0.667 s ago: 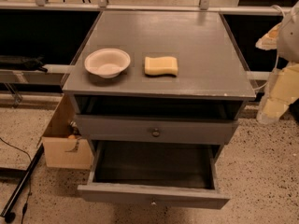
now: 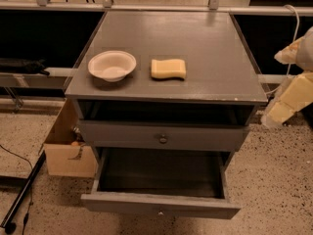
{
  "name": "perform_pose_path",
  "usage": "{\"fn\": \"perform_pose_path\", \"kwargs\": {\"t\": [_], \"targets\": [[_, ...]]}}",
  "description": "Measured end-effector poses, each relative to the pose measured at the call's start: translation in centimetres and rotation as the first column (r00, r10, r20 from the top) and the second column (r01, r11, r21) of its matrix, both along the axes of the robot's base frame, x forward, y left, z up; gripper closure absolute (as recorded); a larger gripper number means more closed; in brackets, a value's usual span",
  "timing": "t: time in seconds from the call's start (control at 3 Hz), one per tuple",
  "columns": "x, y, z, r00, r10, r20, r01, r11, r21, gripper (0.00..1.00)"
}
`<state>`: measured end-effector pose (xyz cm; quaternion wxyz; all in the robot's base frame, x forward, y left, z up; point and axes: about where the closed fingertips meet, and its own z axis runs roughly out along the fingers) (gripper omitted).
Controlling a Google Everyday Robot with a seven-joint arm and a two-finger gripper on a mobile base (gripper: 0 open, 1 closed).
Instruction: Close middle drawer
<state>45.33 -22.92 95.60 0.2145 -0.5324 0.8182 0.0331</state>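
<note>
grey middle drawer (image 2: 159, 204) at 6 o'clock stands pulled far out, the whole push left, while the hand (image 2: 288, 102) hangs at 3 o'clock, spread or not i cannot tell.

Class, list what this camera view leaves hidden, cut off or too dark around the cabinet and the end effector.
Camera view:
The end effector, right of the cabinet: partly cut off by the right edge.
The lowest drawer: hidden below the pulled-out middle drawer.
The top drawer inside: lost in shadow under the cabinet's top.
The box on the floor, left: partly hidden by the cabinet.
</note>
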Motion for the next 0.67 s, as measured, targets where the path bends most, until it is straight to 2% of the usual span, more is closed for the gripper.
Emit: {"fn": "perform_pose_path", "kwargs": {"t": [0.33, 0.67], "targets": [[0.4, 1.2, -5.6, 0.9908, -0.088, -0.103, 0.103, 0.982, 0.161, 0.00], [-0.7, 3.4, -11.2, 0.9741, -0.089, -0.208, 0.136, 0.965, 0.226, 0.00]]}}
